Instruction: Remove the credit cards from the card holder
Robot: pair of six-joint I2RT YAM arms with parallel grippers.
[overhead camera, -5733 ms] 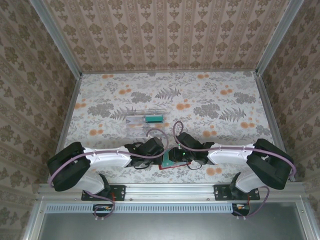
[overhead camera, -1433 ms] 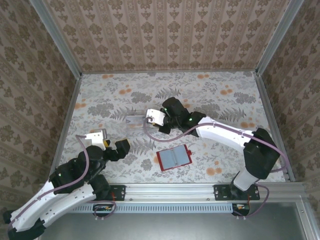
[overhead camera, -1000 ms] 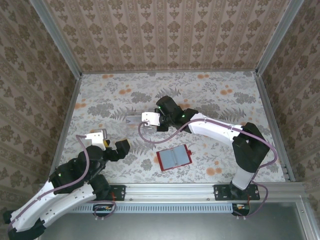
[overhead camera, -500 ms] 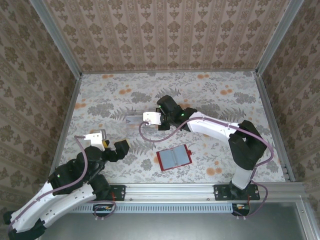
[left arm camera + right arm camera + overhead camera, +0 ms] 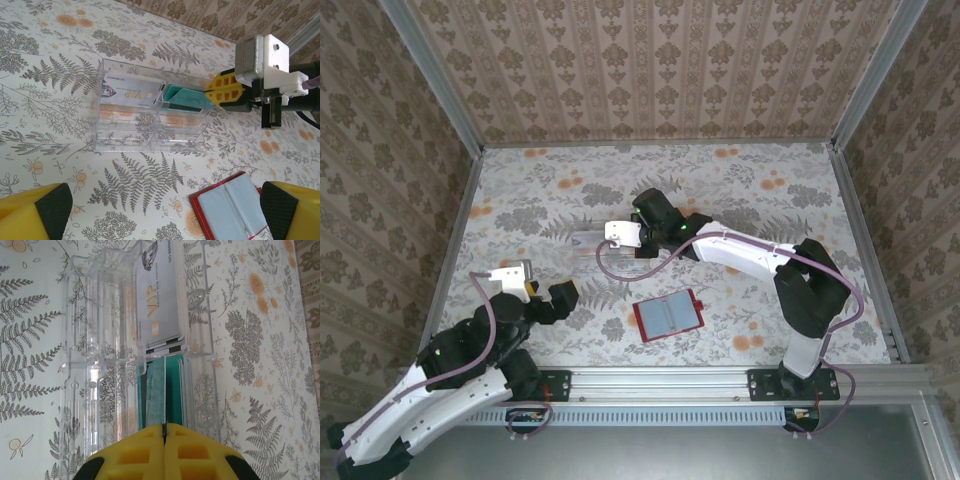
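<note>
top external, card holder (image 5: 668,314): one; lies open and flat on the table (image 5: 770,200) near the front edge, grey pockets up; nothing touches it
top external, right gripper (image 5: 623,238): at the right end of the clear tray (image 5: 585,243); one tray, apart from the holder
top external, left gripper (image 5: 558,294): jaws spread wide and empty; hangs left of the holder
left wrist, credit cards (image 5: 145,92): in the tray's far row; silver vip card (image 5: 125,90) in the left compartment; teal cards (image 5: 186,100) in the right one, their right end meeting the right gripper's yellow tips
right wrist, jaws: pressed closed at the near end of the teal stack; whether a card is pinched i cannot tell
right wrist, count: two colours; several edges show stacked under each; exact number unclear
handling: cards likely light, stiff, thin and slick; best pinched by a short edge; holder likely soft and light, apt to slide unless pinned
progress: pockets look empty; task seems at an early stage
</note>
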